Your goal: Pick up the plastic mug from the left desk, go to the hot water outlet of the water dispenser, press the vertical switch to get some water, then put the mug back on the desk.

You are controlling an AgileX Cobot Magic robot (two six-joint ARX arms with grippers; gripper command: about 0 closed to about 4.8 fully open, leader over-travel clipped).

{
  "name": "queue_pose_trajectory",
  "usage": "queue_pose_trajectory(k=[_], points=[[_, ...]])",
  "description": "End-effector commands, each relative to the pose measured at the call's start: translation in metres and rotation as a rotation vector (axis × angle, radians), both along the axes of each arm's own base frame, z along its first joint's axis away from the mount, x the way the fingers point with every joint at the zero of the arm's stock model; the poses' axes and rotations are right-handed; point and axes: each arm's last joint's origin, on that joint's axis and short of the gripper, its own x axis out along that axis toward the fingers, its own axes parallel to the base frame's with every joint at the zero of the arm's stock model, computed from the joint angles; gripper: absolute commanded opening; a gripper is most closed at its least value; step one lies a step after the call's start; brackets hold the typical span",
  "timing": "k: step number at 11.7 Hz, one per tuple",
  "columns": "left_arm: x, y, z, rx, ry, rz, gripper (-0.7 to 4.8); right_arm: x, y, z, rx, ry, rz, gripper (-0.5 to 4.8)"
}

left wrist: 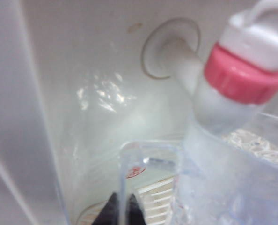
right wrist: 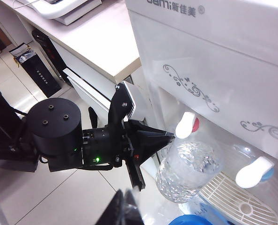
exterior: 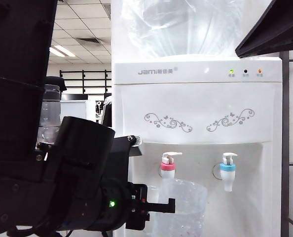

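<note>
Blue-collared tap (exterior: 228, 169) on cabinet right. Grey tumbler (exterior: 50, 111) far left. White drip grille (right wrist: 232, 199) below. Black bag (right wrist: 40, 75) on floor.

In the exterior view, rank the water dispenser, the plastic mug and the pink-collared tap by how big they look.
1. Water dispenser, by far the largest.
2. Plastic mug, held under the tap by the shut left gripper; nearer the camera, partly cut off.
3. Hot water outlet, smallest.
</note>
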Motion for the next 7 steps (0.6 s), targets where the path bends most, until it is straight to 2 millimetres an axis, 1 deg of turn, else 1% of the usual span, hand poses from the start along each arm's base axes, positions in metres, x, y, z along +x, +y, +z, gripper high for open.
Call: queue_pose_trajectory(k=[1,7], points=[[-0.0005,-0.0097,0.0133,-0.091,-0.064,-0.072,-0.05,0.0002,0.0003,0.0026,0.013,-0.013,0.001,-0.06],[0.0,-0.0104,0.0146,-0.099,-0.072,-0.072,-0.05,0.0002,0.0003,0.0026,0.013,-0.013,0.001,-0.06]])
